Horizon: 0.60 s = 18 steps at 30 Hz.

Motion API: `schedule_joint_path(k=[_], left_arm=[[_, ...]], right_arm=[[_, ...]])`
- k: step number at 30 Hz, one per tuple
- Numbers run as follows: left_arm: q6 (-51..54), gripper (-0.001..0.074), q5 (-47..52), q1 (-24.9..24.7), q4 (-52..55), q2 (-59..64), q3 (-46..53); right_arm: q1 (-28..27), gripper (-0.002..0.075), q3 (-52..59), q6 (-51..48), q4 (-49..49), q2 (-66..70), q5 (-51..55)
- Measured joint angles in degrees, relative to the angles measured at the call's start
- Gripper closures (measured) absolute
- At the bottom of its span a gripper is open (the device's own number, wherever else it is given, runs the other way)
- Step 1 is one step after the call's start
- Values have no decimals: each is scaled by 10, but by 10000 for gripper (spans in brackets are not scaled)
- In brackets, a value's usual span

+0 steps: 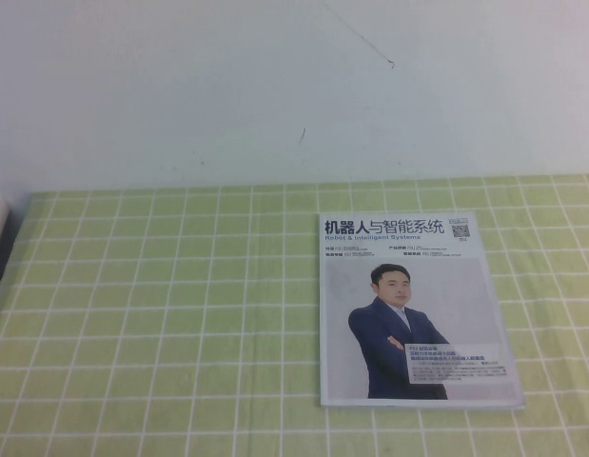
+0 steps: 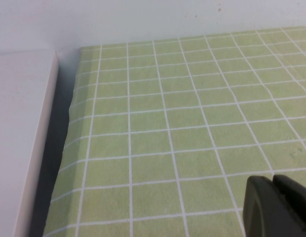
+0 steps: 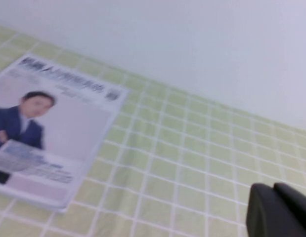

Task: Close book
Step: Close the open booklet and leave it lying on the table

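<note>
Close against the left wrist camera sits the left gripper (image 2: pixel 274 185), its two dark fingers pressed together with only a seam between them, so it reads as closed and holding nothing; under it is only the green checked tablecloth (image 2: pixel 182 128), with a white board (image 2: pixel 19 143) along the cloth's edge and no book in that view. The right gripper (image 3: pixel 274 192) looks the same in its own camera, fingers together and empty, hanging over bare cloth well apart from the book (image 3: pixel 49 133); neither arm shows in the high view, so both seem to be parked off the work area.

In the high view the book (image 1: pixel 413 309) lies in the lower right of the frame, flat on the cloth; its front cover faces up, with a title line across the top and a man in a dark suit below; no page is lifted and no spread shows, and the edges look square and stacked. Behind it, a plain white wall (image 1: pixel 275 86) fills the upper half of the frame.

Judged from this, the closing appears done; nothing looks left except, perhaps, keeping the arms clear.
</note>
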Motion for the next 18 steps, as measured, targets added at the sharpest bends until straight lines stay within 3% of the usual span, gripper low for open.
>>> schedule_joint_path(k=[4, 9, 15, 18], left_arm=[[1, 738, 1, 0, 0, 0, 0], [0, 738, 1, 0, 0, 0, 0], [0, 738, 2, 0, 0, 0, 0], [0, 738, 2, 0, 0, 0, 0]], right_arm=[[-37, 727, 51, 89, -62, -12, -79], [-26, 727, 117, 204, -150, -12, -179], [10, 727, 193, 215, -164, -12, -286], [22, 727, 204, 212, -164, -12, -259]])
